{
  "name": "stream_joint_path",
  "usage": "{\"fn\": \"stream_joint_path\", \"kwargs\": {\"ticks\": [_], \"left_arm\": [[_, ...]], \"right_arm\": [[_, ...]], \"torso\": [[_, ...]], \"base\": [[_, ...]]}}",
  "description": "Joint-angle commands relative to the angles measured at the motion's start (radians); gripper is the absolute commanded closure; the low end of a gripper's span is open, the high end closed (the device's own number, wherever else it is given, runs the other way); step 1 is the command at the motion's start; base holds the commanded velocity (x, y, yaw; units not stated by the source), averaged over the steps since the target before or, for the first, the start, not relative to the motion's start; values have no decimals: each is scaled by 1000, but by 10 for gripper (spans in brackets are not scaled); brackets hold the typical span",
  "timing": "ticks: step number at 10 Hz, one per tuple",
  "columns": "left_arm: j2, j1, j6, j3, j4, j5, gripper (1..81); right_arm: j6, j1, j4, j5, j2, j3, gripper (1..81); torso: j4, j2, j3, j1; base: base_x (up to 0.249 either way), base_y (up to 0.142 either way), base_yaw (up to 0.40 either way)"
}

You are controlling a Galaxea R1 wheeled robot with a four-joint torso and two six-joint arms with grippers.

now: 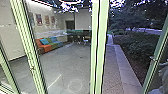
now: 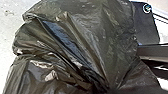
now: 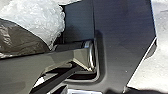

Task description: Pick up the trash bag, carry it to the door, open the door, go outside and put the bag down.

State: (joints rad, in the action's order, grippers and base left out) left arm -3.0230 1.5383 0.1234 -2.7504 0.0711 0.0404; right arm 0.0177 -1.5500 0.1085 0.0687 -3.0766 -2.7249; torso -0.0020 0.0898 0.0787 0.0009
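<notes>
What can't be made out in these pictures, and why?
Contents of the trash bag, left wrist view: hidden by black plastic.
The bag's full outline, left wrist view: cut off by picture edges.
What the pale crinkled plastic belongs to, right wrist view: cut off by an edge.
Far furniture, head view: too small.
Pale shape at right, head view: cut off.

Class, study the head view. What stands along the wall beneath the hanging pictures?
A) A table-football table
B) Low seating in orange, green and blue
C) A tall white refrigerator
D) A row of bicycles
B: low seating with orange, green and blue parts stands beneath the pictures.
</notes>
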Motion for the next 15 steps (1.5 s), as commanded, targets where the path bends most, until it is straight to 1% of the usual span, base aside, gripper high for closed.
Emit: {"fn": "stream_joint_path", "kwargs": {"ticks": [1,3,6,8,9,10,14,15], "left_arm": [[1,-51,4,1,-8,61,811],[-1,-51,4,1,-25,65,811],[-4,-53,4,3,-27,65,811],[-4,-51,4,3,-28,67,811],[-5,-51,4,3,-33,68,811],[-5,-51,4,3,-36,68,811],[-13,-51,2,1,-43,70,811],[-8,-51,2,0,-43,70,811]], "right_arm": [[7,41,-23,49,-10,10,10],[7,41,-23,49,-12,11,10],[7,47,-33,51,-13,8,10],[8,32,-39,51,-12,11,10],[11,24,-59,51,-15,11,10],[10,18,-62,51,-16,7,10],[8,1,-49,48,-12,4,10],[7,-2,-50,28,-15,2,10]], "torso": [[0,0,0,0],[0,0,0,0],[0,0,0,0],[0,0,0,0],[0,0,0,0],[0,0,0,0],[0,0,0,0],[0,0,0,0]], "base": [[0,0,0],[0,0,0],[0,0,-37],[0,0,-168],[0,0,-185],[0,0,-185],[0,0,-191],[0,0,-195]]}}
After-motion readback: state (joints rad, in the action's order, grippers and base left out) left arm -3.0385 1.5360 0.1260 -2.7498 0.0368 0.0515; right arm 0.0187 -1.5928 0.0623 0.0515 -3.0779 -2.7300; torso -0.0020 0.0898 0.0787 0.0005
